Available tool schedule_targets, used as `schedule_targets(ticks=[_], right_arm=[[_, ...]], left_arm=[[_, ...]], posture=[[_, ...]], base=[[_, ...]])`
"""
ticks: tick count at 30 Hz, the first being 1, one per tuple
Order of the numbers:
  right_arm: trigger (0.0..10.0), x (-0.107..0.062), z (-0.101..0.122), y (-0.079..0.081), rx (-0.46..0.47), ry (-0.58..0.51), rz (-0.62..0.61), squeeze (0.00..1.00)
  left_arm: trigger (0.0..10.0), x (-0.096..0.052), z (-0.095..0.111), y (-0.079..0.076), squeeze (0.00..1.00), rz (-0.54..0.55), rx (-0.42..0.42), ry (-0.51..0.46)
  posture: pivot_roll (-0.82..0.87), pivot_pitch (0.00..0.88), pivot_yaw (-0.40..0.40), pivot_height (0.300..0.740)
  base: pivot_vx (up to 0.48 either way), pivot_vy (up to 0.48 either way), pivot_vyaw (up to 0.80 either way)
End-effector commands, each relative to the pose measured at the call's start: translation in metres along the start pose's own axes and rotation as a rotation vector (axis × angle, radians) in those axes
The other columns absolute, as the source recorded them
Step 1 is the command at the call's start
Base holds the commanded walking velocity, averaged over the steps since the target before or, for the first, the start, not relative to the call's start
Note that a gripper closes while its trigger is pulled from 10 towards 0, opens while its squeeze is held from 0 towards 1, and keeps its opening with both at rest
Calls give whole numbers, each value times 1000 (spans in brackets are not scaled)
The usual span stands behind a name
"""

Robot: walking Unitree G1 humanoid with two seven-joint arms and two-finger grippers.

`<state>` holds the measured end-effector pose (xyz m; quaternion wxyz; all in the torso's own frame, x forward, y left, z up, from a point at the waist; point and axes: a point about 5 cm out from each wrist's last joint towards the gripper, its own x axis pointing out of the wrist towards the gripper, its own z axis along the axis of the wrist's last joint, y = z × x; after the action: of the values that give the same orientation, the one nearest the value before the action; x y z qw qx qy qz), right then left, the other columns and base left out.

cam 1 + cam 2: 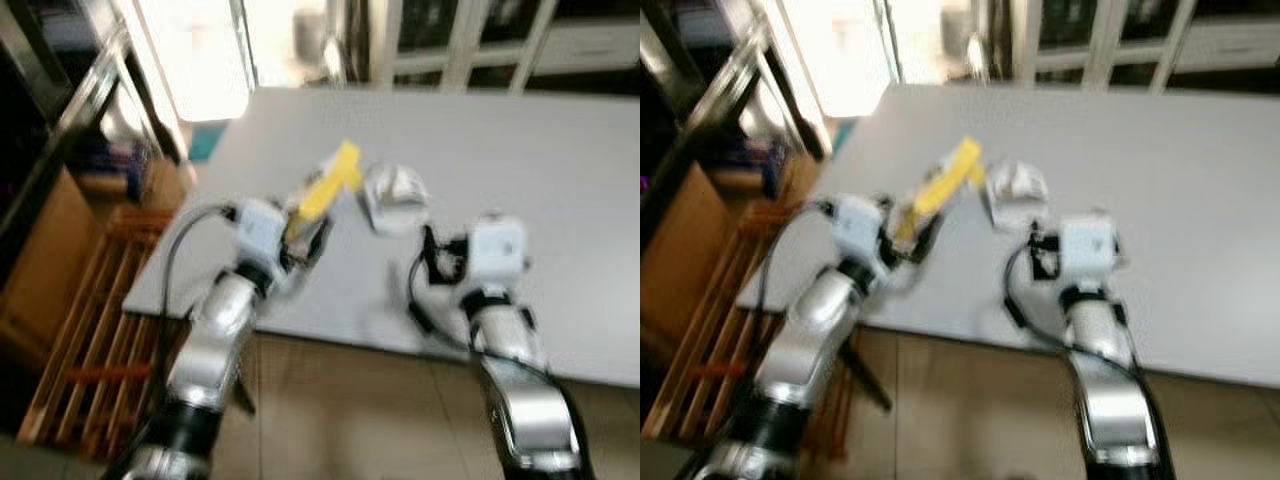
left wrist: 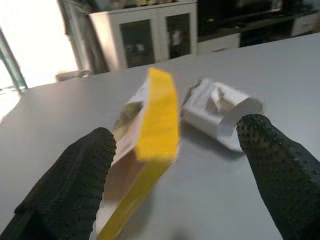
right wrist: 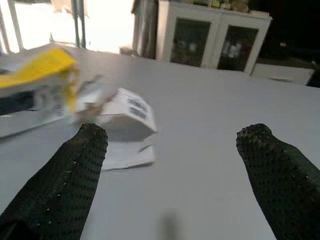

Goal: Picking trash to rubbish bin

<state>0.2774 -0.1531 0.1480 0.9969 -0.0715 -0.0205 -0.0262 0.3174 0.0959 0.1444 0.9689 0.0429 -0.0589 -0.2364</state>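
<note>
Nearest you, both arms reach over the grey bench (image 1: pixel 560 180) edge: the left tool (image 2: pixel 175 165) stands wide with the yellow carton (image 1: pixel 328 182) between its fingers but not yet gripped, and the right tool (image 3: pixel 170 150) stands wide too, just short of the crumpled white wrapper (image 1: pixel 392 197). You're at the pick-up step, so ease each tool forward and close before you look for the bin
</note>
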Motion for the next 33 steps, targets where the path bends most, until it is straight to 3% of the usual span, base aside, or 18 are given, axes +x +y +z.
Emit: schedule_targets(ticks=[1, 10, 33], right_arm=[[10000, 0, 5, 10, 11, -14, 35, 0], [10000, 1, 4, 14, 33, 7, 50, 0], [10000, 13, -1, 3, 110, 59, -40, 0]], left_arm=[[10000, -4, 2, 12, 0, 33, 17, -3], [10000, -6, 0, 11, 0, 39, 7, 2], [10000, -7, -1, 12, 0, 27, 17, 17]], posture=[[-47, 87, 30, 740], [-43, 94, 25, 740], [-32, 99, 36, 740]], base=[[390, 0, 0], [0, 0, 0], [0, 0, 0]])
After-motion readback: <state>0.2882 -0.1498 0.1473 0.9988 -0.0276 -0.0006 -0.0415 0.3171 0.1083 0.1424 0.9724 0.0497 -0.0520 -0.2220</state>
